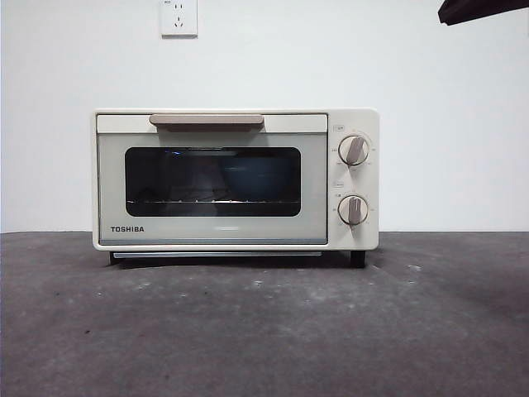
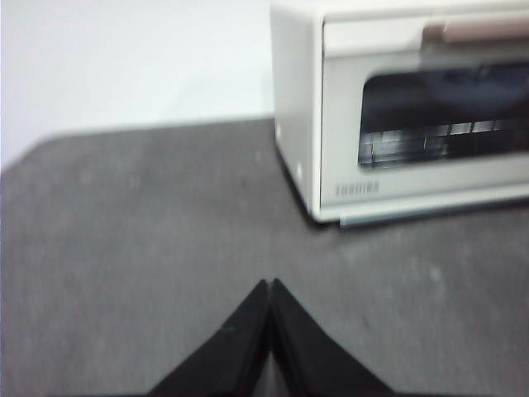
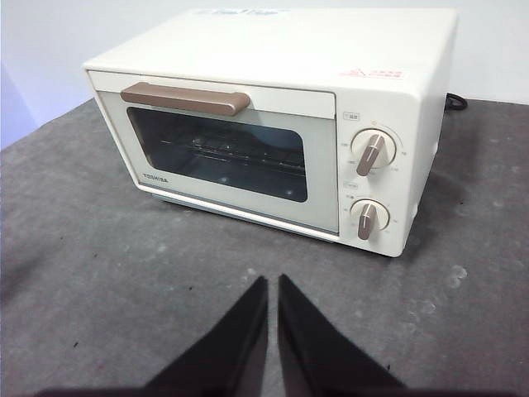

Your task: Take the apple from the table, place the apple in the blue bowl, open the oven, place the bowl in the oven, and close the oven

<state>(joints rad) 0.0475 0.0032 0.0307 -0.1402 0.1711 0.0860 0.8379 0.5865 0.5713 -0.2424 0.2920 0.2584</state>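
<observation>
The cream oven (image 1: pixel 235 223) stands on the table (image 1: pixel 264 331) with its door closed and its beige handle (image 1: pixel 207 121) at the top. Behind the dark glass (image 1: pixel 212 182) a dim bluish shape shows; I cannot tell whether it is the blue bowl. The apple is out of view. My left gripper (image 2: pixel 270 283) is shut with nothing in it, hovering over bare table off the oven's (image 2: pixel 397 190) left front corner. My right gripper (image 3: pixel 273 279) is also shut with nothing in it, in front of the oven (image 3: pixel 273 58) and facing its door.
Two round knobs (image 1: pixel 354 150) sit on the oven's right panel. A power cord (image 3: pixel 453 101) trails behind the oven. A wall socket (image 1: pixel 178 16) is on the white wall above. Something dark shows at the front view's top right corner.
</observation>
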